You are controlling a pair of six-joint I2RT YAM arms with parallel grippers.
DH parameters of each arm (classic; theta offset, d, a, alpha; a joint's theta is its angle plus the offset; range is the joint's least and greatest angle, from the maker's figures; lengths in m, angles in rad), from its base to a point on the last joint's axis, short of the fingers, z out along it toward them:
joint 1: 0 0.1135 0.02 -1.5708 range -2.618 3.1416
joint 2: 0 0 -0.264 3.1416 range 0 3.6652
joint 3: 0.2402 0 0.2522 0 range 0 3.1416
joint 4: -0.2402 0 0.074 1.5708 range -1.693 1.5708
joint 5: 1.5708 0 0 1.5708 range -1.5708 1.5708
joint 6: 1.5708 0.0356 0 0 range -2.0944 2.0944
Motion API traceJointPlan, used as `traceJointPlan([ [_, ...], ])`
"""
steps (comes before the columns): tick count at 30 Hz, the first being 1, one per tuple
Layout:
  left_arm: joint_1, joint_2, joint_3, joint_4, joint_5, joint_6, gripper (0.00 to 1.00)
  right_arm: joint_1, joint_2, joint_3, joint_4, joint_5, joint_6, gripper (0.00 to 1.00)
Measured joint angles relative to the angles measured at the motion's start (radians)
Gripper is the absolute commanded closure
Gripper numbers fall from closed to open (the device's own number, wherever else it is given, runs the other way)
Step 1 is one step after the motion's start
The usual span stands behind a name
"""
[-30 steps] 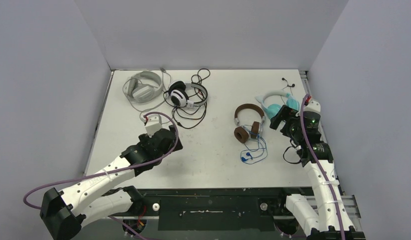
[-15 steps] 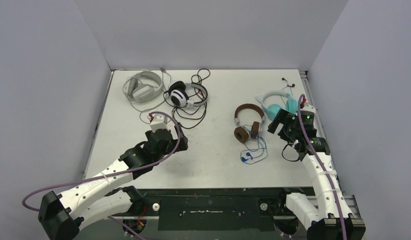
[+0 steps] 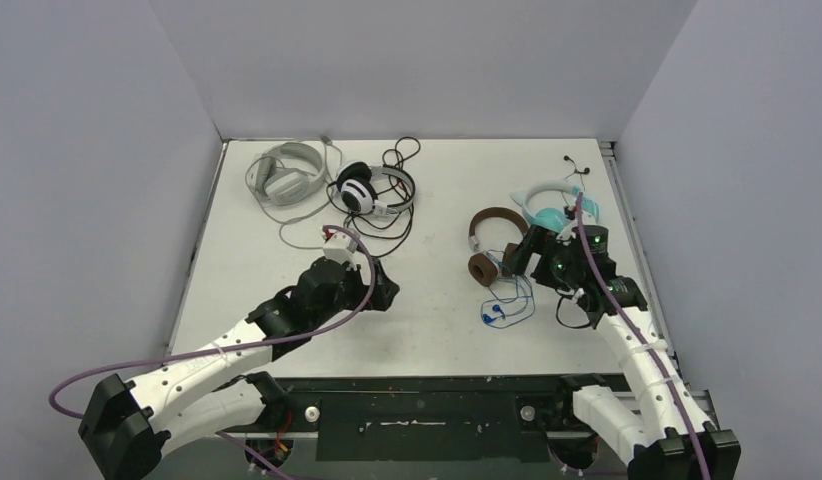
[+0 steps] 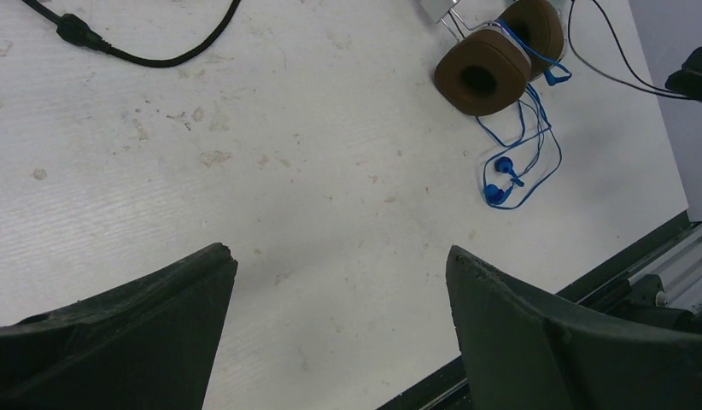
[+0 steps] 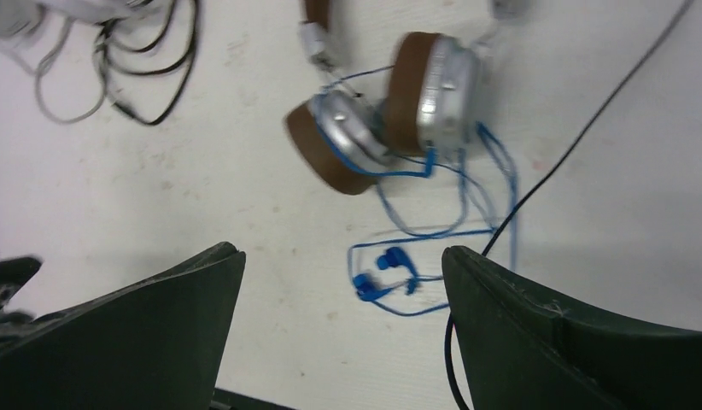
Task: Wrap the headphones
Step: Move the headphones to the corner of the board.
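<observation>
The brown headphones (image 3: 490, 243) lie right of centre, their blue cable (image 3: 508, 305) loose in loops toward the near edge. My right gripper (image 3: 524, 254) hovers open just right of them; the right wrist view has the earcups (image 5: 390, 111) ahead and the blue earbuds (image 5: 383, 272) between the open jaws (image 5: 343, 252). My left gripper (image 3: 389, 290) is open over bare table at the centre, with the brown earcups (image 4: 493, 61) far ahead of it (image 4: 339, 253). Black-and-white headphones (image 3: 364, 189), pale grey headphones (image 3: 285, 174) and teal headphones (image 3: 553, 205) rest toward the back.
A tangle of black cable (image 3: 382, 228) spreads from the black-and-white set toward the centre. A thin black cable (image 5: 578, 137) runs past the brown set on the right. The table's near edge and metal rail (image 4: 663, 265) show at the lower right of the left wrist view.
The left arm has swung right toward the table's centre. The right arm has moved left, from beside the teal set to beside the brown headphones.
</observation>
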Motion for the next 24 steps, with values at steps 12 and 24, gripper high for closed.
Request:
traceJointPlan([
  [12, 0.000, -0.017, 0.000, 0.024, 0.018, 0.031, 0.10, 0.648, 0.206, 0.340, 0.186, 0.105, -0.059, 0.10],
  [24, -0.005, 0.070, 0.006, 0.038, 0.014, 0.020, 0.12, 0.614, 0.231, 0.417, 0.046, 0.433, -0.023, 0.05],
])
